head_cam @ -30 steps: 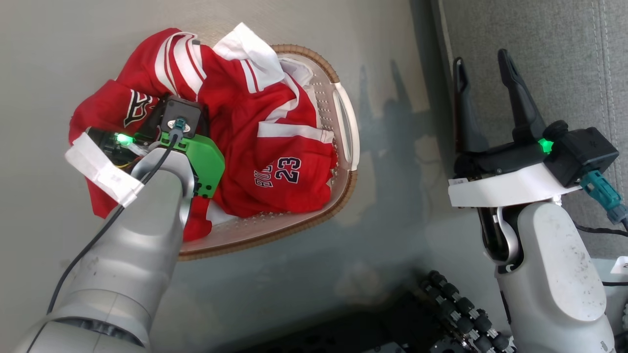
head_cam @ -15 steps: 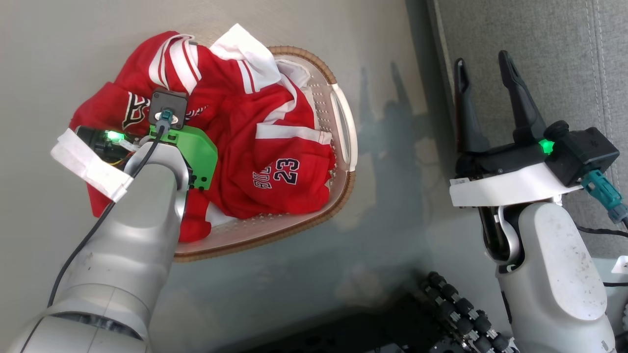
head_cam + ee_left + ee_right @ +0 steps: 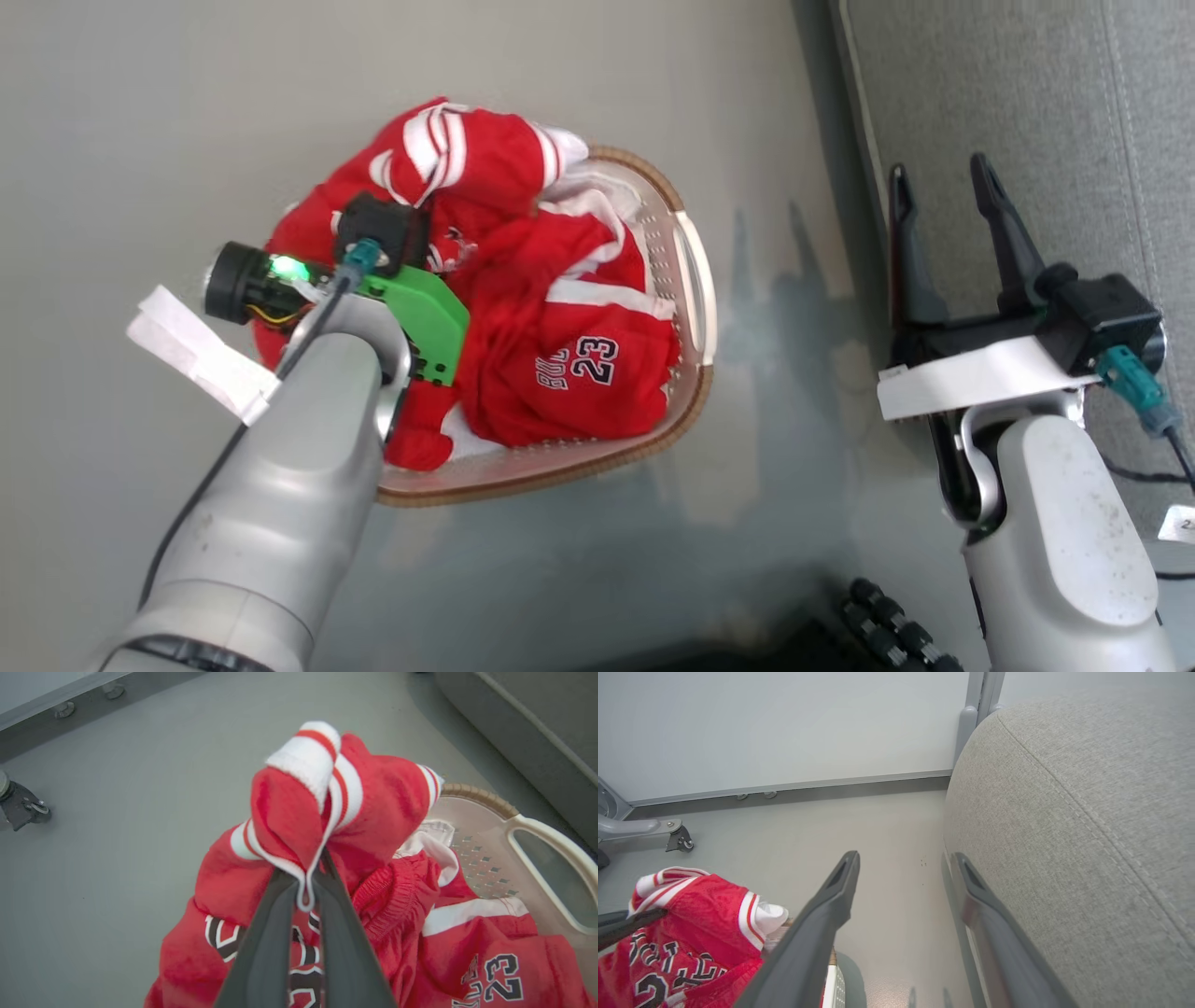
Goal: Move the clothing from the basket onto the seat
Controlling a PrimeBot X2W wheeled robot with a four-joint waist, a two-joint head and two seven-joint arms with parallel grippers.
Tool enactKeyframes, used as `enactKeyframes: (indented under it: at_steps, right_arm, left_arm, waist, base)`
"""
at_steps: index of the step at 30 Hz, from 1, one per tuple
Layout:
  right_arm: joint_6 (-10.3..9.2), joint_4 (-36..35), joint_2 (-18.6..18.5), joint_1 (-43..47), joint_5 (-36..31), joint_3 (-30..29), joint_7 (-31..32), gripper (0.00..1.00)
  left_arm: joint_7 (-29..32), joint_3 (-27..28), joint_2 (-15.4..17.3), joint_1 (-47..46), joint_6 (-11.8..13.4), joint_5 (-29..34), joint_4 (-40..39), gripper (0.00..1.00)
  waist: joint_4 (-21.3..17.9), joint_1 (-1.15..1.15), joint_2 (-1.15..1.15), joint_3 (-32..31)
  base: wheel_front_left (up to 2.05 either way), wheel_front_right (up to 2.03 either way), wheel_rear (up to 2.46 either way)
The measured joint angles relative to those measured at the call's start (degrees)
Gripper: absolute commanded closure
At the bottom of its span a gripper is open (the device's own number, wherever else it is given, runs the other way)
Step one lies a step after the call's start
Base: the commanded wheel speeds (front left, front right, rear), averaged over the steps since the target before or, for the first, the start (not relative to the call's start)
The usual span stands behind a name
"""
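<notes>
The clothing, red with white-striped trim, fills the white basket (image 3: 693, 271) on the floor. My left gripper (image 3: 306, 879) is shut on a striped edge of the jersey (image 3: 289, 812) and holds a bunch of it up above the basket (image 3: 528, 826). The shorts (image 3: 579, 364) marked 23 lie in the basket's right half. In the head view my left wrist covers its own fingers. My right gripper (image 3: 941, 177) stands open and holds nothing at the edge of the grey seat (image 3: 1027, 93), off to the basket's right. From the right wrist, the gripper (image 3: 906, 858) is beside the seat's (image 3: 1064, 812) rounded corner.
Grey floor surrounds the basket. Dark rollers of my base (image 3: 896, 625) show at the bottom right. A caster wheel (image 3: 23, 807) stands on the floor to the left, and a wall with a baseboard (image 3: 784, 791) runs behind. A white tag (image 3: 196, 350) hangs from my left wrist.
My left gripper has shut on the jersey's trim and drawn the fabric up into a bunch. The head camera has shifted, so the whole picture has slid. The right gripper stays open.
</notes>
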Motion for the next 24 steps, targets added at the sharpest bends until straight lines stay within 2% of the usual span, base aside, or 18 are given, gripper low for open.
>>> enactKeyframes:
  at_steps: [12, 20, 24]
  right_arm:
    - [0.00, 5.39, 0.03, 7.33, -2.37, -2.56, 0.00, 0.00]
    - [0.00, 8.24, 0.00, 12.00, -2.66, -2.49, 0.00, 0.00]
    - [-0.01, 8.88, 0.00, 13.38, -3.05, -1.98, 0.00, 0.00]
  left_arm:
    - [-0.07, -3.72, 0.53, 6.22, -4.04, -0.93, -11.11, 1.00]
    - [5.72, -10.32, 4.28, 4.27, -4.77, -3.24, -19.37, 1.00]
    - [10.49, -14.23, 6.93, 0.32, -4.80, -6.98, -25.47, 1.00]
  waist:
    - [4.61, -0.01, 0.00, -12.83]
    - [6.78, -0.01, 0.00, -24.04]
    - [7.22, -0.01, 0.00, -28.86]
  base:
    - [0.00, 0.00, 0.00]
    - [0.00, 0.00, 0.00]
    - [0.00, 0.00, 0.00]
